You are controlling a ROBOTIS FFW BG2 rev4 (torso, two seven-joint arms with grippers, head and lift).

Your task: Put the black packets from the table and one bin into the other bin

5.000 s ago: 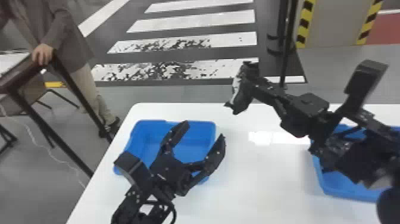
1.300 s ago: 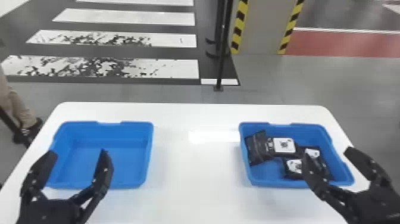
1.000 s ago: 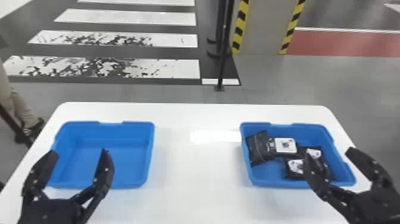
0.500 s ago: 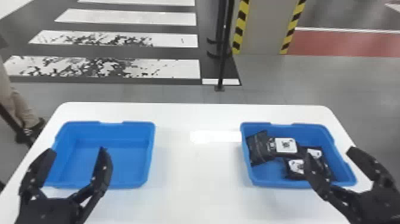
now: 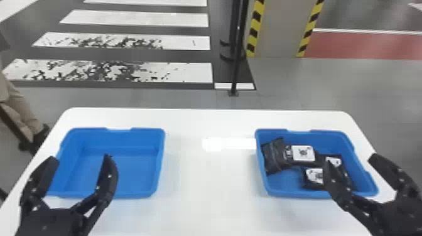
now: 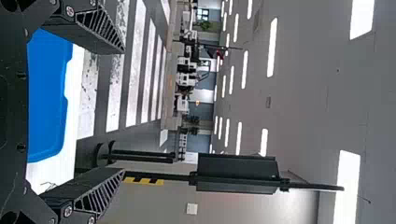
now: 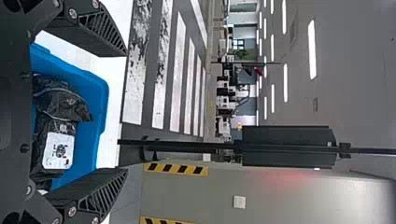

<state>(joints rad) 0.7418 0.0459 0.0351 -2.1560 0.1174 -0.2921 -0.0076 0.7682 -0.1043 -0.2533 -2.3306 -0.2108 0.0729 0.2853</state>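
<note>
Black packets [image 5: 314, 176] (the nearer ones) partly hidden

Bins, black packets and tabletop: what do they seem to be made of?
Left bin and right bin: probably moulded plastic, smooth blue with rounded corners. Black packets: flexible film, perhaps plastic or foil, creased and slightly shiny. Tabletop: smooth, glossy white, possibly laminate; it shows a bright reflection.

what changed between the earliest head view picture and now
The right tool came back from over the table's far middle to the near side of the right bin. The left tool drew back and leftward over the left bin. The head view also shifted. The left bin stayed empty, and the left tool stayed open.
</note>
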